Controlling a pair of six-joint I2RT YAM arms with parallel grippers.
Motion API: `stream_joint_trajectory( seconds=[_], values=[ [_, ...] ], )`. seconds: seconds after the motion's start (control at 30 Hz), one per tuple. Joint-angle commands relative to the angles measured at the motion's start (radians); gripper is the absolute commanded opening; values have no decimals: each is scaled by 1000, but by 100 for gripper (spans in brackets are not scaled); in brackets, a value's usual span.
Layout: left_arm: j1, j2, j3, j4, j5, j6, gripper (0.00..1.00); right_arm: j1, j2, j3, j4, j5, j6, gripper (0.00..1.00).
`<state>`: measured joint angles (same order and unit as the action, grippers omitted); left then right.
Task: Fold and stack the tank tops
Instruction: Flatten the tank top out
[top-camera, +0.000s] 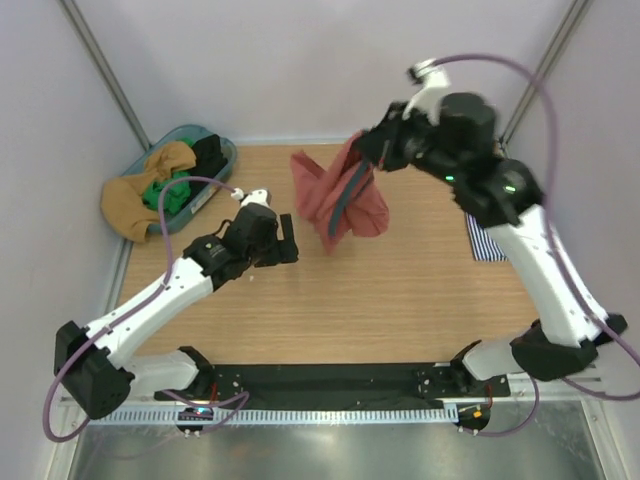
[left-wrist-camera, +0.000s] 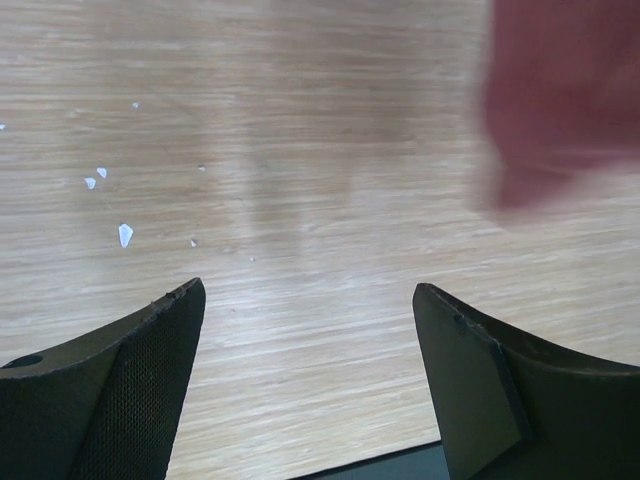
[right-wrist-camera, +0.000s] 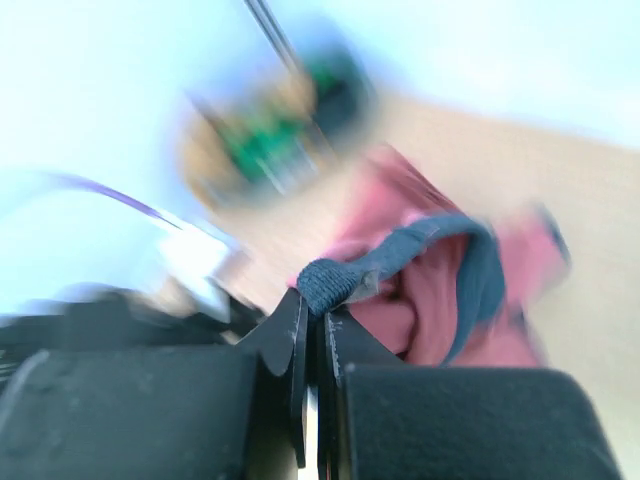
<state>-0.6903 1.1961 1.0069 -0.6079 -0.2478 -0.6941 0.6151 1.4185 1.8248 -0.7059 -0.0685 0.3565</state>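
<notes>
Above the wood-grain counter (top-camera: 400, 300), the raised right jaws pinch the limp rust-red tank top (top-camera: 310, 187) by its navy trim (right-wrist-camera: 400, 250) (left jaws gape wide).

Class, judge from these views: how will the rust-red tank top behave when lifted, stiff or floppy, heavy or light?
Likely floppy: the rust-red tank top hangs in loose folds from the right claw. Probably light: a pinch on its navy trim holds it up.

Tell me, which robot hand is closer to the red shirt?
Right. The right gripper is pinching the rust-red tank top by its navy trim, holding it up. The left gripper is open, low over the table beside it, not touching.
</notes>
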Motion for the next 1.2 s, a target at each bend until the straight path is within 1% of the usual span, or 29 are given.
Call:
stream_joint_trajectory(
  seconds=[0.0, 0.03, 0.07, 0.13, 0.27, 0.33, 0.4, 0.47, 0.5, 0.53, 0.63, 0.7, 0.77, 0.93, 1.03, 1.17],
  values=[
    [6, -73, 84, -35, -21, 16, 86, 8, -98, 301, -141, -93, -11, 1],
    [8, -96, 87, -47, -22, 12, 86, 6, -78, 409, -168, -83, -13, 1],
    [9, -108, 91, -55, -22, 10, 86, 6, -70, 450, -214, -76, -20, 1],
    [8, -139, 101, -70, -24, 2, 86, 6, -73, 476, -233, -71, -28, 1],
    [8, -191, 99, -81, -27, -12, 87, 8, -110, 389, -218, -86, -36, 1],
    [8, -202, 98, -72, -16, -8, 89, 8, -116, 351, -207, -100, -37, 1],
    [8, -201, 99, -61, 4, 10, 93, 8, -107, 347, -208, -117, -39, 1],
    [8, -172, 102, -41, 45, 28, 96, 8, -78, 363, -222, -149, -39, 1],
    [9, -159, 101, -27, 51, 28, 99, 8, -66, 370, -224, -165, -36, 1],
    [8, -149, 95, -15, 57, 30, 100, 8, -58, 373, -225, -178, -33, 1],
    [8, -107, 56, 71, 93, 21, 100, 8, -14, 383, -222, -241, -24, 1],
    [8, -72, 33, 124, 142, 10, 100, 8, 14, 393, -221, -287, -19, 1],
    [8, -64, 21, 145, 143, -2, 100, 8, 29, 401, -214, -315, -11, 1],
    [9, -144, -20, 189, 122, 13, 100, 6, 46, 462, -221, -358, -10, 1],
    [9, -187, -39, 200, 160, 28, 99, 5, 37, 479, -215, -314, -5, 1],
    [9, -217, -82, 207, 159, 39, 100, 3, 33, 459, -192, -306, 18, 1]
  ],
)
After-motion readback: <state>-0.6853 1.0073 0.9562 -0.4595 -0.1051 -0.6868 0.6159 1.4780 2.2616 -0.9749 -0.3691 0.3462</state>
